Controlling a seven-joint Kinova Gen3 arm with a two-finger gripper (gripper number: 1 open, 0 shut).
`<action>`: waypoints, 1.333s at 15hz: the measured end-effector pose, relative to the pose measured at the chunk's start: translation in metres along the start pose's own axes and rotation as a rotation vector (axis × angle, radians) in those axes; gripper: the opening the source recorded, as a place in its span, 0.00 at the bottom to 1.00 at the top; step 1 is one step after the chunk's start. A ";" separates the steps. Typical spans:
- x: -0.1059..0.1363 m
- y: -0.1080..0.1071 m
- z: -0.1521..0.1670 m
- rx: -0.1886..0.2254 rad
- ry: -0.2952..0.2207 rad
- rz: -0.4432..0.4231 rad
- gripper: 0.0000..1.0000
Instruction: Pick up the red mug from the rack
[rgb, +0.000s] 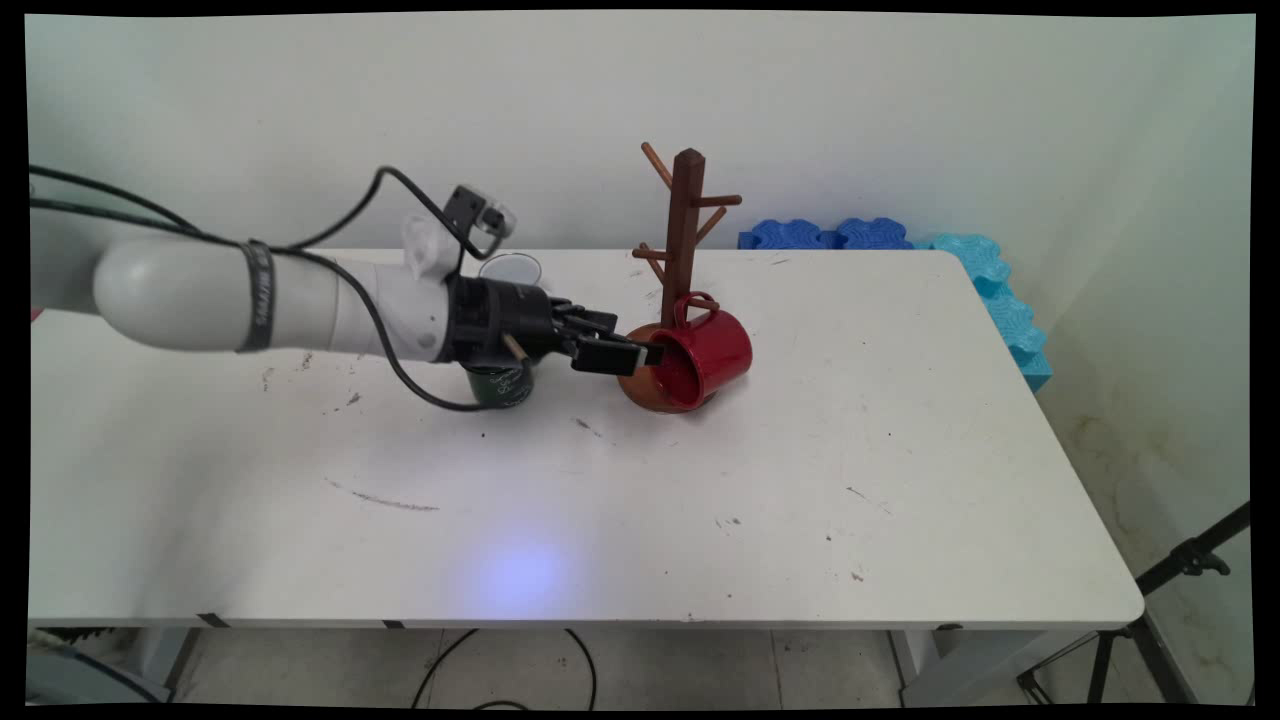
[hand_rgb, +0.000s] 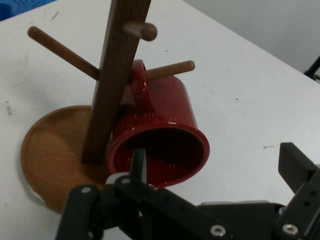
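Red mug (hand_rgb: 165, 125) hung on rack (hand_rgb: 112, 85), green cup (rgb: 500, 385) seemingly half-hidden

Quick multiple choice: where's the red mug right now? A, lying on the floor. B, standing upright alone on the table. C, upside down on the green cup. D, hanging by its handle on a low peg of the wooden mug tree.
D: the red mug hangs tilted with its handle over a low peg of the wooden mug tree, its mouth facing the open gripper.

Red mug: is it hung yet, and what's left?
Done: red mug's handle sits over a low peg of the wooden rack. In hand: gripper open, one of its fingers inside the mug's mouth, not clamping. Maybe left: dark green mug stands on the table.
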 end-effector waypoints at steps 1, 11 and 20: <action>-0.004 0.002 0.004 0.003 0.007 -0.004 1.00; -0.034 0.017 0.046 0.033 0.050 -0.040 1.00; -0.043 0.021 0.090 0.056 0.080 -0.098 1.00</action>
